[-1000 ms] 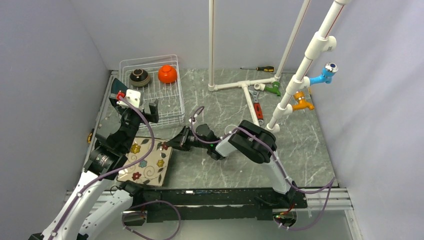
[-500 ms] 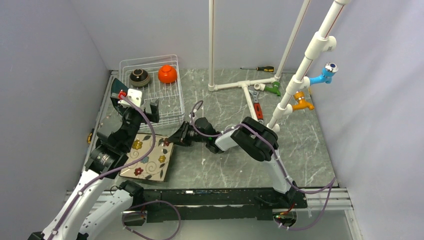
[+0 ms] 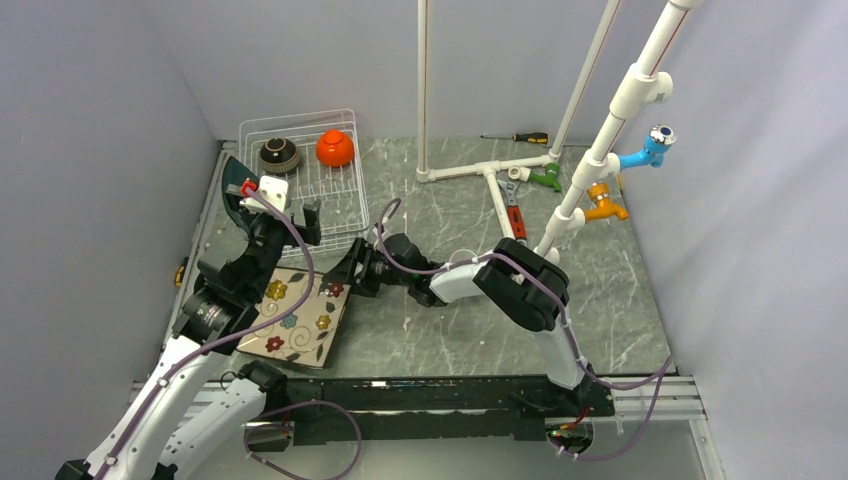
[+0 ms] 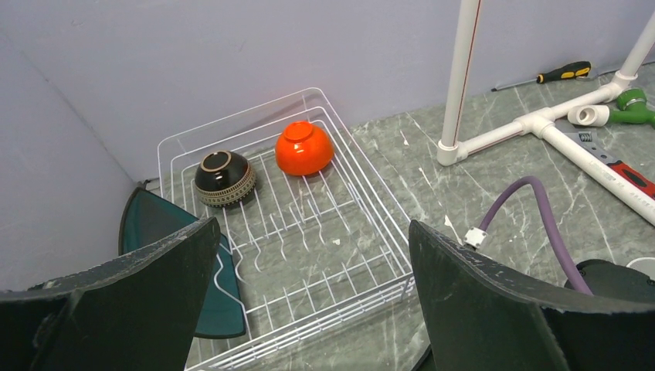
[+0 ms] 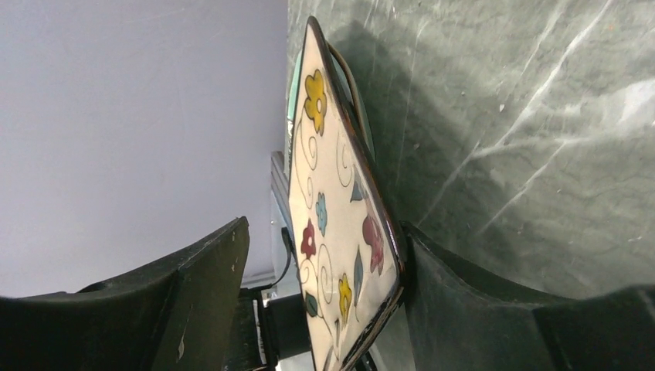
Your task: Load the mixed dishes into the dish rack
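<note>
Far left, the teal plate (image 3: 232,185) is leaning up at the rack's (image 3: 296,117) left edge; I honestly can't tell if it's in a slot or just propped against the wire. The left gripper (image 4: 313,228) hangs over the near left part of the rack with its fingers spread wide and nothing between them. At the far end of the rack the brown bowl (image 3: 278,154) and the orange bowl (image 3: 335,149) sit upside down side by side, brown on the left. In front of the rack, by the left arm, the floral plate (image 3: 298,320) is tipped, with its right edge raised off the table (image 3: 450,330). The right gripper (image 3: 348,275) is reaching in low from the right, with that raised edge between its fingers. From the wrist view, one finger is against the plate's underside and the other stands off the flowered face, so it's straddling the edge, not pinching it. Further right there's the pipe frame (image 3: 470,170), a screwdriver (image 3: 520,137) at the back, and green (image 3: 548,178), orange (image 3: 605,207) and blue (image 3: 650,152) taps.
</note>
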Tool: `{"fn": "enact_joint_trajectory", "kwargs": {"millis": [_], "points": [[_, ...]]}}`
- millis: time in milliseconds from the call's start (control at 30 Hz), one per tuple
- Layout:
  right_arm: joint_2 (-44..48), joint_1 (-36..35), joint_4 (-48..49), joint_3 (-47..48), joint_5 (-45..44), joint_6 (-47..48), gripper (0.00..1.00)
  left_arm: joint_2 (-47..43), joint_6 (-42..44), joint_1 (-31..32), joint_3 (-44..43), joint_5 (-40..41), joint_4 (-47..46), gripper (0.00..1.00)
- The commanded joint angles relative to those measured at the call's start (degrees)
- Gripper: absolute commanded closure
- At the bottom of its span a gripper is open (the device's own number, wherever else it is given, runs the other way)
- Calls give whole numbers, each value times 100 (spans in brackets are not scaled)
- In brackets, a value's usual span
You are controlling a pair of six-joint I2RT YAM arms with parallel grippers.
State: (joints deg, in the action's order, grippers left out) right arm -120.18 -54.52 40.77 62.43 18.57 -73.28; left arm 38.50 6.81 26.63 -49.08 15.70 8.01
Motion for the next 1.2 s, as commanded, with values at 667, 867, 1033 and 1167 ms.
{"fn": "enact_joint_trajectory", "kwargs": {"millis": [667, 867, 1033, 1167], "points": [[-67, -592, -420, 141, -476, -642, 24, -10, -47, 25, -13, -169, -151, 3], [-400, -767, -231, 377, -423, -943, 31, -3, -35, 26, -5, -155, -147, 3], [-587, -788, 0, 379, -372, -1167, 41, 3, -42, 26, -5, -164, -149, 3], [-556, -787, -67, 359, -415, -1182, 49, 4, -50, 24, -3, -170, -151, 3]]}}
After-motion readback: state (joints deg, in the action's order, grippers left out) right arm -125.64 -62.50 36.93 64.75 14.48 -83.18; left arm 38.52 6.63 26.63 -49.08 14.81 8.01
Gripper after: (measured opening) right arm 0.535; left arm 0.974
